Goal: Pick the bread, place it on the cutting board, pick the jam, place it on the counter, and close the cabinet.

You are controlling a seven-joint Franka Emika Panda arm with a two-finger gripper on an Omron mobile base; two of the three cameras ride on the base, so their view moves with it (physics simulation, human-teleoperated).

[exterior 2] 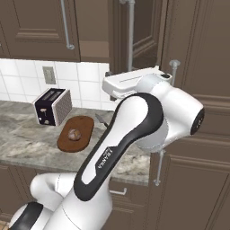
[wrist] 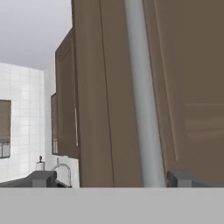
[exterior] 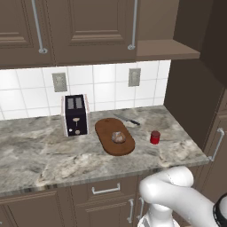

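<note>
Bread (exterior: pixel 118 137), a lumpy tan-brown bun, sits on the cutting board (exterior: pixel 108 130), a flat oval of reddish-brown wood lying on the tabletop (exterior: pixel 40 150) of grey-beige marbled stone with a thick edge. Jam (exterior: pixel 154 137), a squat red jar with a darker lid, stands on the stone just right of the board, not touching it. Boxy toaster (exterior: pixel 75 114) with dark top and pale sides is left of the board. Knife (exterior: pixel 127 119) with dark handle lies behind the board near the white tile wall. Cabinet (exterior: pixel 88 26): dark brown panelled wood with long silver bar handles; in the right base view its door (exterior 2: pixel 184 54) stands swung out. Pincer (wrist: pixel 111 178) spread wide, holding nothing, its dark tips either side of the smooth round silver handle (wrist: pixel 142 96) on that door; contact can't be told. White glossy arm (exterior 2: pixel 134 130) is raised to cabinet height.
</note>
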